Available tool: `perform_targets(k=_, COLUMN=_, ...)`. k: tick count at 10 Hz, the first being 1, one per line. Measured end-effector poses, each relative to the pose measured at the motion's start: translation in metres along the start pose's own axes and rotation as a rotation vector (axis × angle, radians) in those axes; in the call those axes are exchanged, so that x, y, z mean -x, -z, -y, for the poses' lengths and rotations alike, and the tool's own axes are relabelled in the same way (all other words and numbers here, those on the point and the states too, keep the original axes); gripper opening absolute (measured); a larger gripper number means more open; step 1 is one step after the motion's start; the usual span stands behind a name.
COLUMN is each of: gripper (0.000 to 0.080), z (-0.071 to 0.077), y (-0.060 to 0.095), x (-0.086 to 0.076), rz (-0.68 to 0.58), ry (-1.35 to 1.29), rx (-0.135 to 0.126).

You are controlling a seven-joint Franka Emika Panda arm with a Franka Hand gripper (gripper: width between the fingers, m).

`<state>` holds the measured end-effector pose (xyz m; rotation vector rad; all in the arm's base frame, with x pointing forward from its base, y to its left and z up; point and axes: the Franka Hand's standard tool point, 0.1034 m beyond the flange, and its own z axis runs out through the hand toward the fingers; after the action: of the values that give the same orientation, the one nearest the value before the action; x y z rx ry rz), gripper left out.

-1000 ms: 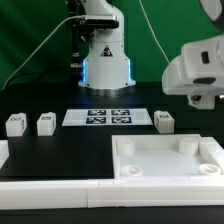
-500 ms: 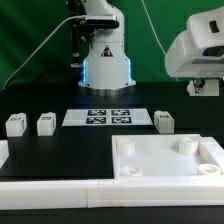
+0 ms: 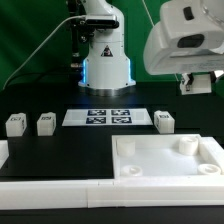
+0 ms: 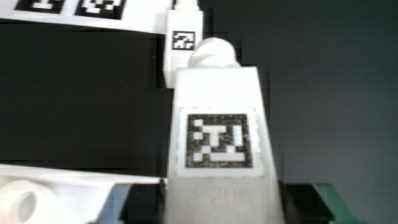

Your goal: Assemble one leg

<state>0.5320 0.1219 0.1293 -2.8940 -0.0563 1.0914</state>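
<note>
In the wrist view my gripper (image 4: 226, 207) is shut on a white leg (image 4: 221, 120) with a black-and-white tag on its face. The dark fingers (image 4: 150, 205) clamp its two sides. Another leg (image 4: 183, 42) lies on the black table beyond it. In the exterior view the gripper (image 3: 197, 82) hangs high at the exterior view's right, above the table; the held leg is hard to make out there. Three more legs stand on the table: two at the exterior view's left (image 3: 14, 123) (image 3: 45, 123) and one at the right (image 3: 164, 120).
The large white tabletop (image 3: 150, 172) with round corner sockets lies in front at the exterior view's right; a corner shows in the wrist view (image 4: 71, 180). The marker board (image 3: 110, 117) lies mid-table before the robot base (image 3: 106, 60). A white rail (image 3: 60, 189) runs along the front edge.
The arm has risen and swung toward the exterior view's left. The legs on the table and the tabletop have not moved.
</note>
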Motion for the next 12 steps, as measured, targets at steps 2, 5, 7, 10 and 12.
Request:
perform_targets(k=2, gripper=0.0295, z=-0.007, y=0.001, x=0.000, rz=-0.003, ry=-0.009, rx=-0.002)
perform_targets(k=5, gripper=0.0295, z=-0.006, y=-0.001, x=-0.001, rz=0.001, ry=-0.008, rx=0.000)
perform_targets(k=7, gripper=0.0295, z=-0.005, y=0.002, x=-0.006, rz=-0.036, ry=-0.007, rx=-0.003)
perform_targets(k=10, gripper=0.0295, z=0.005, y=0.017, x=-0.028, rz=-0.307, ry=0.001, rx=-0.021)
perform_targets(k=12, gripper=0.0295, z=0.006, y=0.036, x=-0.028, rz=-0.555, ry=0.002, rx=-0.040)
